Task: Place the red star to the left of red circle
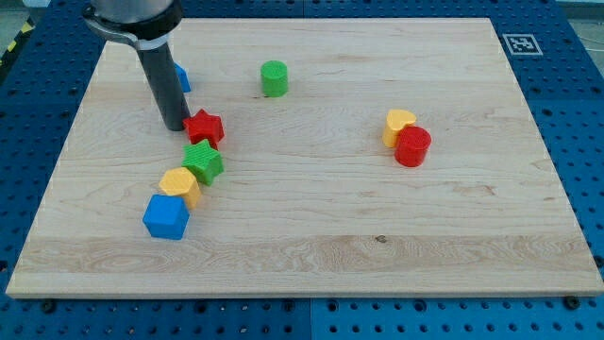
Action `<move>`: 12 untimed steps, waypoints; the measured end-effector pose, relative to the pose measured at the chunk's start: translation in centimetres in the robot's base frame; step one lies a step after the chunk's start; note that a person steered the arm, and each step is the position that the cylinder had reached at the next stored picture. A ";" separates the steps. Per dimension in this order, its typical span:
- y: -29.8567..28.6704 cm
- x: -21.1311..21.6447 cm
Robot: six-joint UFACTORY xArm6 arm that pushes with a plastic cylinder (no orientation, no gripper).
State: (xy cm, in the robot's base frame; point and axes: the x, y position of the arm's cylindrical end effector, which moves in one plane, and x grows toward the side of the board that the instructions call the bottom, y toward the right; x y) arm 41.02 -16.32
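The red star lies on the wooden board in the view's upper left. My tip stands right at the star's left side, touching or nearly touching it. The red circle sits far to the view's right, touching a yellow heart-shaped block at its upper left.
A green star lies just below the red star. A yellow block and a blue cube follow down-left. A blue block shows partly behind the rod. A green cylinder stands near the top.
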 end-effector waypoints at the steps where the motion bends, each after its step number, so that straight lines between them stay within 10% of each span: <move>1: 0.2 0.0; 12: 10.1 4.2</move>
State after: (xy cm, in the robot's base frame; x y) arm 45.22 -6.24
